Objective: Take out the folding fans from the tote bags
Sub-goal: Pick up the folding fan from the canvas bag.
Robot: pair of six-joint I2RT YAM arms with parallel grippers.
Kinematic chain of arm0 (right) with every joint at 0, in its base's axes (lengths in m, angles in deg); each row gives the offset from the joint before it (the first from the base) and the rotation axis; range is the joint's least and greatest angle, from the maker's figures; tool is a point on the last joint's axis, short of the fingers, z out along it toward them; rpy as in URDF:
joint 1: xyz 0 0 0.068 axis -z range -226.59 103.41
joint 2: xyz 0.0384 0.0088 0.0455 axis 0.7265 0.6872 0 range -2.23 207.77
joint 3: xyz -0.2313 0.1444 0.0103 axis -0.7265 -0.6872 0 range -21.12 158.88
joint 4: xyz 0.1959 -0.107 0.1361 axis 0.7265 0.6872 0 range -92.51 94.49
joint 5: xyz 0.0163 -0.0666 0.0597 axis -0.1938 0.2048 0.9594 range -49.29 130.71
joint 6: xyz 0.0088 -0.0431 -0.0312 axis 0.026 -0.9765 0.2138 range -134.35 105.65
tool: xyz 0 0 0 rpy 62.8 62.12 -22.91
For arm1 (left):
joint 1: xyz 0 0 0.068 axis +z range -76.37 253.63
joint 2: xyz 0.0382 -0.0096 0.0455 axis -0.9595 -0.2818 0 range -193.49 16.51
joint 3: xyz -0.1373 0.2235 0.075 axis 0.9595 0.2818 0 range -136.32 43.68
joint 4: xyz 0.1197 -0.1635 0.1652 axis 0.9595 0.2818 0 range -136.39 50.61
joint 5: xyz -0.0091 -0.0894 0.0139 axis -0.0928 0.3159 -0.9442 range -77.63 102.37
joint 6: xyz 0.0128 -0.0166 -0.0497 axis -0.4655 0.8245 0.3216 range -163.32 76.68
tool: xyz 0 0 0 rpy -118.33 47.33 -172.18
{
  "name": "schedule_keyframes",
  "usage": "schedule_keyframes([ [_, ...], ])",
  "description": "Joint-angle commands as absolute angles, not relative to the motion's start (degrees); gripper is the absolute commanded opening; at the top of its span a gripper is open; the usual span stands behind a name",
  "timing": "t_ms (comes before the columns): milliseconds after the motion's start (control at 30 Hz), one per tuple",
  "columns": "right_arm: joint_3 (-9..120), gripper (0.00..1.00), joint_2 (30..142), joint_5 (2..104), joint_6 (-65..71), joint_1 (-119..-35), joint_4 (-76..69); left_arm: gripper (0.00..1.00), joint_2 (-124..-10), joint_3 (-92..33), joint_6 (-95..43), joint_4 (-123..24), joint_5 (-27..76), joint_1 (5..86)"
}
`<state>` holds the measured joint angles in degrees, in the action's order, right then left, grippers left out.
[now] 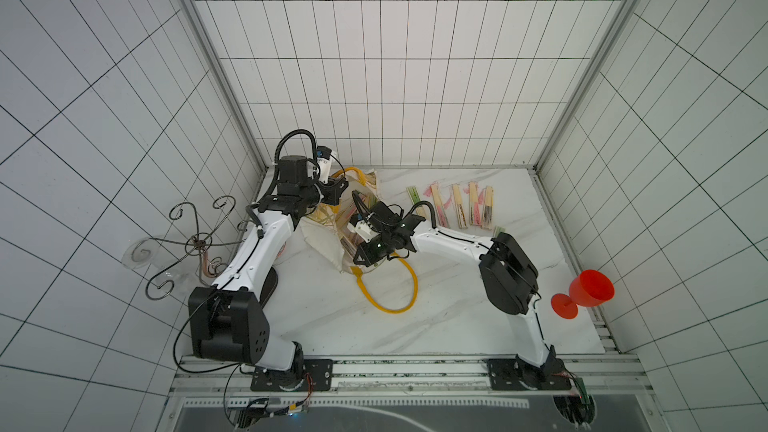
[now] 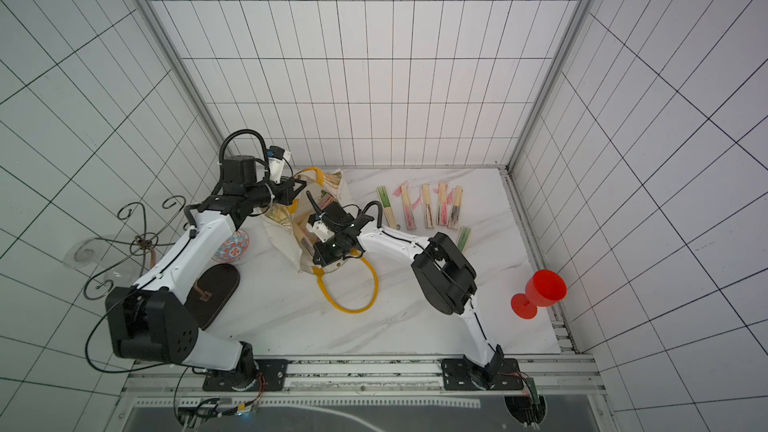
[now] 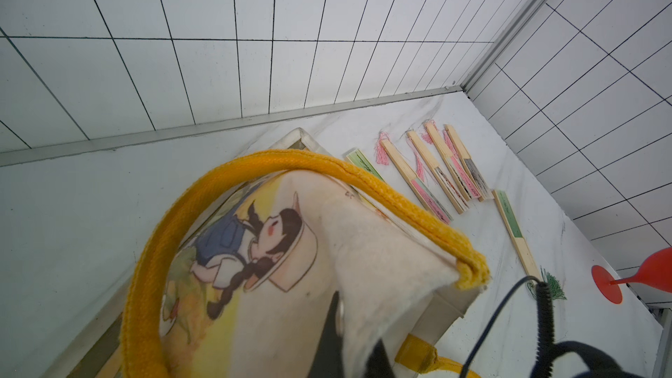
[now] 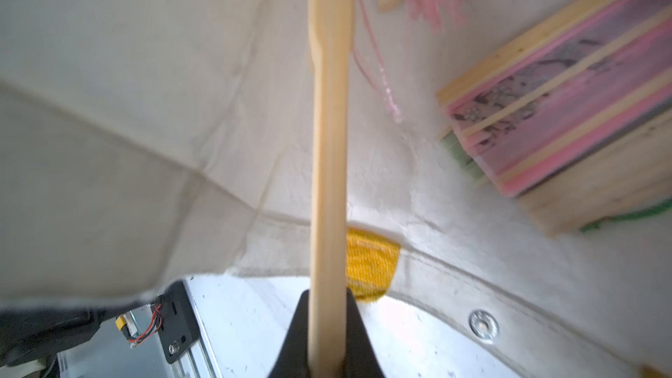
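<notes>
The cream tote bag (image 1: pixel 322 238) with yellow handles lies at the back left of the marble table, its mouth facing right. My left gripper (image 1: pixel 337 189) (image 3: pixel 351 339) is shut on the bag's upper rim and holds the mouth up. My right gripper (image 1: pixel 353 249) (image 4: pixel 329 325) reaches into the mouth, shut on a pale bamboo folding fan (image 4: pixel 329 140). More fans (image 4: pixel 567 103) lie stacked inside the bag, pink and green. Several fans (image 1: pixel 461 205) (image 2: pixel 428 211) (image 3: pixel 436 172) lie in a row on the table at the back right. A green one (image 1: pixel 498 229) lies beside them.
The bag's lower yellow handle (image 1: pixel 399 284) loops onto the table towards the front. A red goblet (image 1: pixel 590 288) lies at the table's right edge. On the left stand a wire rack (image 1: pixel 195 243), a patterned bowl (image 2: pixel 232 247) and a dark oval base (image 2: pixel 216 295).
</notes>
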<state>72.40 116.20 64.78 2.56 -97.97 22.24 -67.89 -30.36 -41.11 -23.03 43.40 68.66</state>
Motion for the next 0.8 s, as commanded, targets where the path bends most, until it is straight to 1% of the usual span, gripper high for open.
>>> schedule_keyframes([
  [0, 66.44, 0.0, 112.63, 62.58, 2.24, -97.24, 23.33, 0.0, -67.0, -32.31, -40.42, -26.35, 43.31, 69.23],
  [333, 53.17, 0.0, 100.26, 59.52, 5.8, -94.74, 23.24, 0.0, -66.43, -32.24, -40.29, -26.52, 42.62, 70.35],
  [567, 45.1, 0.0, 90.25, 59.97, 8.33, -92.95, 23.16, 0.0, -66.62, -32.25, -39.55, -26.79, 42.52, 71.28],
  [767, 37.9, 0.0, 80.06, 60.61, 11.9, -89.41, 22.94, 0.0, -66.63, -32.28, -39.37, -26.71, 42.61, 71.43],
])
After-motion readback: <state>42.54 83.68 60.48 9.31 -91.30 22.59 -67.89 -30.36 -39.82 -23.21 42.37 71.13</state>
